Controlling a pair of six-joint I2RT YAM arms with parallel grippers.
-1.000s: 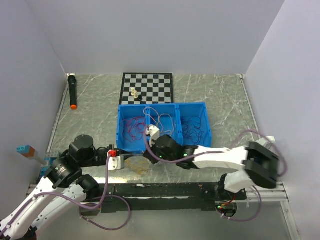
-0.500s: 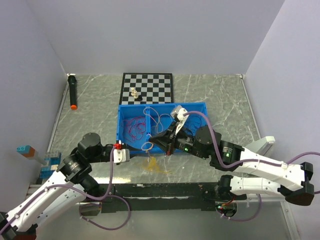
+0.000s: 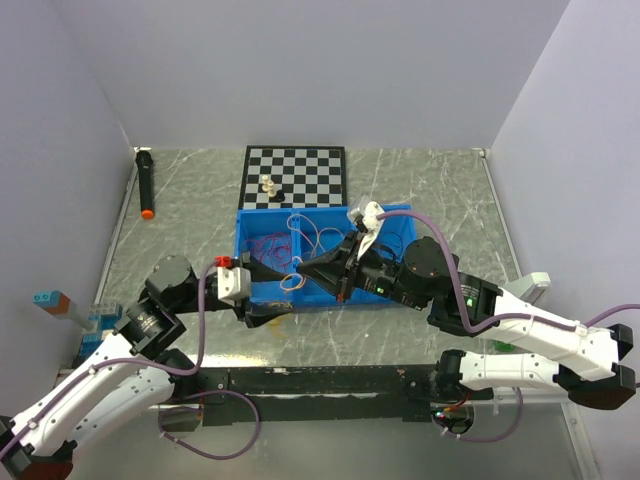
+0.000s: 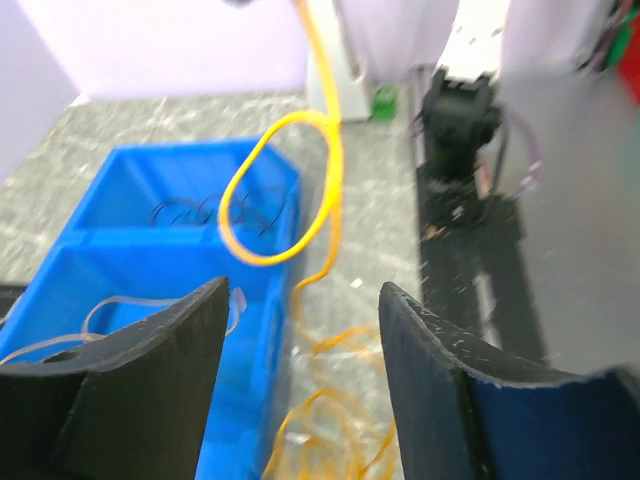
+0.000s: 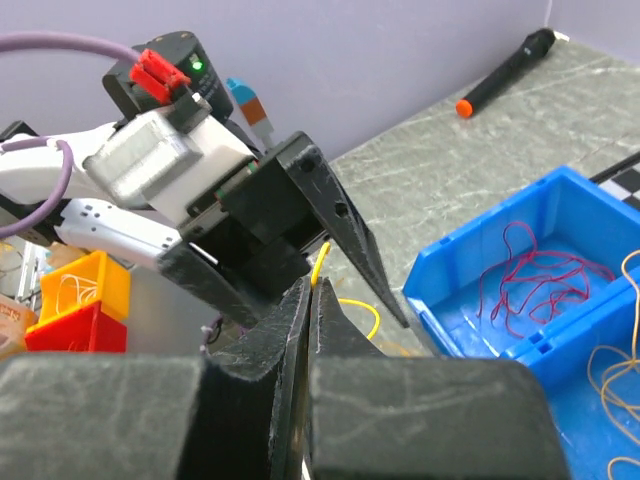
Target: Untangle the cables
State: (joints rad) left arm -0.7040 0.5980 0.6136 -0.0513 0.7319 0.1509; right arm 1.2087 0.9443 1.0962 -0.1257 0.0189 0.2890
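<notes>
My right gripper (image 5: pixel 311 286) is shut on a thin yellow cable (image 5: pixel 319 262), whose end sticks out above the pinched jaws. In the left wrist view that yellow cable (image 4: pixel 300 180) hangs in a loop from above and ends in a tangle (image 4: pixel 335 425) above the table. My left gripper (image 4: pixel 300 290) is open around the strand, its fingers (image 4: pixel 150 370) not touching it. Both grippers meet at the blue bin's front wall: left (image 3: pixel 272 305), right (image 3: pixel 300 268). Red-magenta cables (image 5: pixel 540 275) lie in the bin's left compartment (image 3: pixel 265 250). Dark cables (image 4: pixel 200 210) lie in the far one.
The blue three-part bin (image 3: pixel 325 212) stands mid-table with pale loops (image 3: pixel 312 236) in its middle part. A chessboard (image 3: pixel 295 175) with pieces lies behind it. A black microphone (image 3: pixel 146 185) lies at far left. Small yellow and red boxes (image 5: pixel 85 300) stand near the left arm's base.
My left gripper has opened and moved up to the bin's front. The right arm has moved up and lifted the yellow cable off the table.
</notes>
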